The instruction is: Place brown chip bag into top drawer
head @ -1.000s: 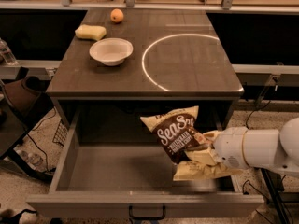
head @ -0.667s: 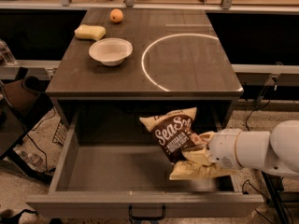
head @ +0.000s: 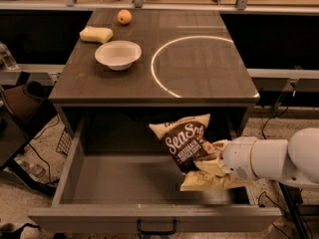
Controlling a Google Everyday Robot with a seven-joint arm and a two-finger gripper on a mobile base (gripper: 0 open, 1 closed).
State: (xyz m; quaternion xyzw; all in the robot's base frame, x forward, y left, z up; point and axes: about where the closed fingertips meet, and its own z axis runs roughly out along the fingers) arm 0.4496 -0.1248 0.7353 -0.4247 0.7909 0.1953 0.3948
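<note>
The brown chip bag, dark brown and tan with white "Seas" lettering, hangs tilted over the right half of the open top drawer. The drawer is pulled out from under the table, with its flat front panel and dark handle at the bottom of the view. My gripper reaches in from the right on a white arm and is opening at the bag's lower right part. The bag hides the far fingertip. I cannot tell whether the bag's lower edge touches the drawer floor.
On the dark table top stand a white bowl, a yellow sponge and an orange fruit, all at the back left. A white ring is marked on the right. Cables and clutter lie on the floor at the left.
My arm has moved left with the bag, carrying it a little further over the drawer's inside. The drawer and the table's objects have not moved.
</note>
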